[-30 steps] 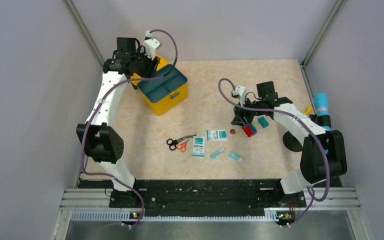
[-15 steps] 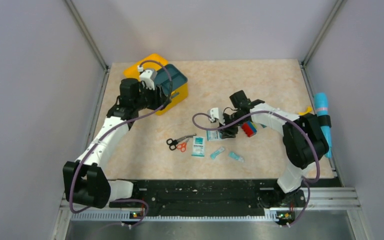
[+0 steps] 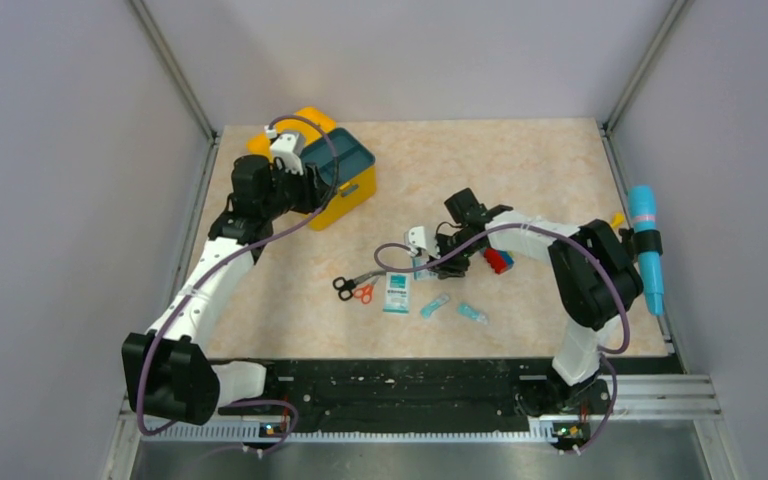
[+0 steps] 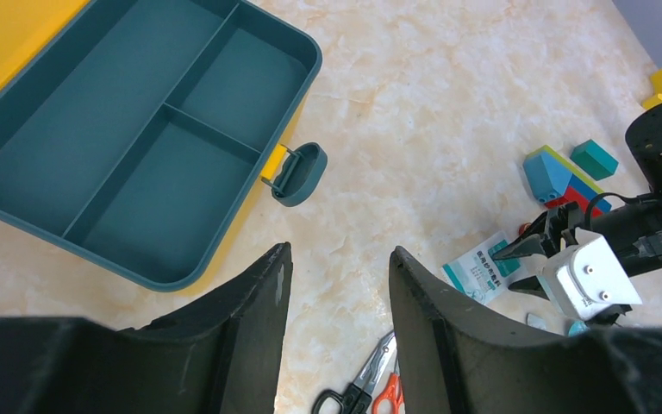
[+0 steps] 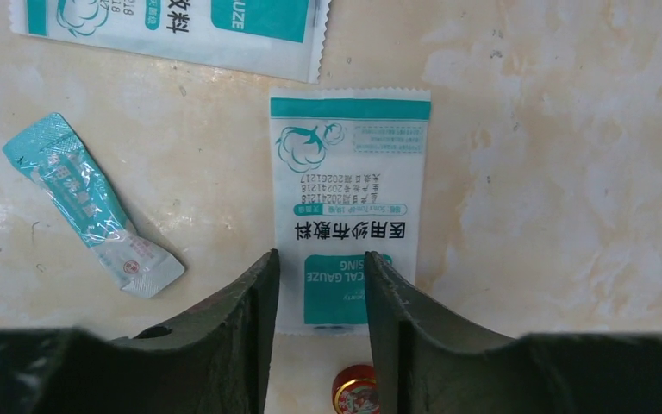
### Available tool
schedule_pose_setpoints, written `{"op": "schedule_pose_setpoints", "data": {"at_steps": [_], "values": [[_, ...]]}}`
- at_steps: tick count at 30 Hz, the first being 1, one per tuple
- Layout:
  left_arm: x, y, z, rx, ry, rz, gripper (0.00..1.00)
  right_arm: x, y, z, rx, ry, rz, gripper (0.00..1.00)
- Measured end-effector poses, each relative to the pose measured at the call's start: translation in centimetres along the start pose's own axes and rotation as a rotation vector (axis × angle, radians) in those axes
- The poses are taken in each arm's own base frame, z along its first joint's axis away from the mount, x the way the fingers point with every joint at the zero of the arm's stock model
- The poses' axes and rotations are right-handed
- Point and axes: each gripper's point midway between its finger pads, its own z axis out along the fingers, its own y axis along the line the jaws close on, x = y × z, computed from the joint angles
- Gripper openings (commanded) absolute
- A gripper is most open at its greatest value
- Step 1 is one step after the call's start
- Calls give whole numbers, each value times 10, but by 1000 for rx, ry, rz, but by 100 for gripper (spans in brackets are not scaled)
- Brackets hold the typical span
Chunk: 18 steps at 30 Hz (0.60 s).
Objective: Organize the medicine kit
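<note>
Ok, right gripper (image 5: 319, 259) hangs open over a gauze packet (image 5: 349, 172); left gripper (image 4: 338, 254) is open, empty too. Back-left sits the medicine kit (image 3: 352, 195), lid open: stiff, slick plastic, probably light, I'd grab its rim. Since a second ago, left backed off it, right slid over from the coloured blocks (image 4: 560, 177).
</note>
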Motion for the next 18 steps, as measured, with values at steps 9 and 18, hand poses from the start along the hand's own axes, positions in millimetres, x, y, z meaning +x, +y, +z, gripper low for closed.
{"op": "schedule_pose_setpoints", "data": {"at_steps": [9,18], "values": [[-5,-1,1,9,-18,0,50,-3,-4,3,39,11,-39,43],[-7,-3,5,29,-15,0,50,-5,-7,1,59,17,-7,56]]}}
